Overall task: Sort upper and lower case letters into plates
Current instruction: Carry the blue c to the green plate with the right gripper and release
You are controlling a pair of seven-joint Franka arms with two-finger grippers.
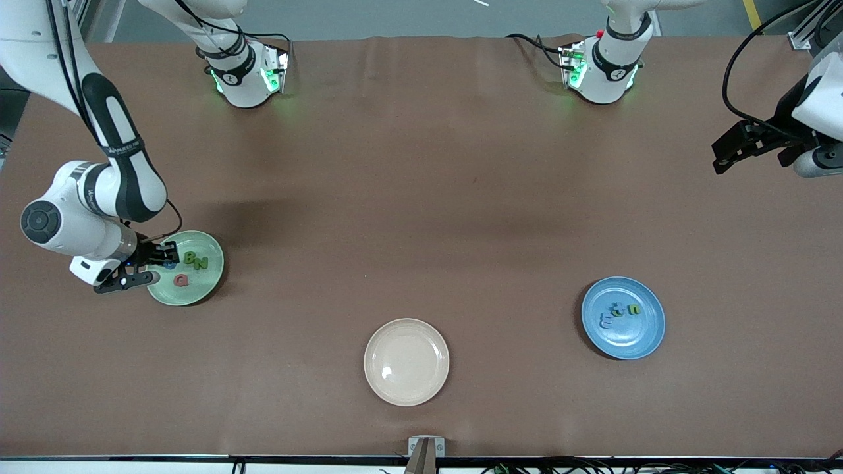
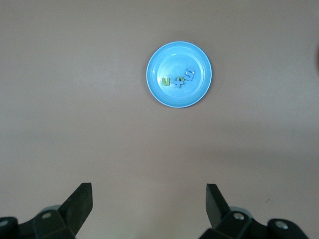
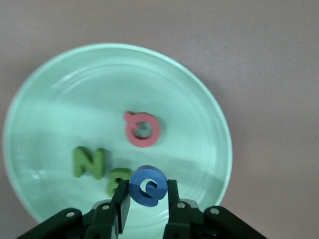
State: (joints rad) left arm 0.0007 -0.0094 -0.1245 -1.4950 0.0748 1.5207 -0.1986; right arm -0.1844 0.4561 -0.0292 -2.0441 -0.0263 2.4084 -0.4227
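Note:
My right gripper (image 1: 168, 259) (image 3: 146, 188) is shut on a blue letter (image 3: 148, 186), held flat just above the pale mint green plate (image 1: 211, 283) (image 3: 189, 99). On that plate lie a pink-red letter (image 1: 181, 280) (image 3: 143, 129), a green N (image 1: 201, 263) (image 3: 88, 162) and a green B (image 1: 190, 257) (image 3: 118, 180). The blue plate (image 1: 642, 342) (image 2: 172, 57) toward the left arm's end carries two yellow-green letters (image 1: 633, 309) (image 2: 166, 81) and two bluish ones (image 1: 606, 320) (image 2: 189, 74). My left gripper (image 1: 719, 157) (image 2: 148, 191) waits open and empty, high over bare table.
An empty cream-beige plate (image 1: 406, 361) sits near the front edge, midway between the two task plates. The brown table covering (image 1: 421, 197) is bare between the plates and the arm bases.

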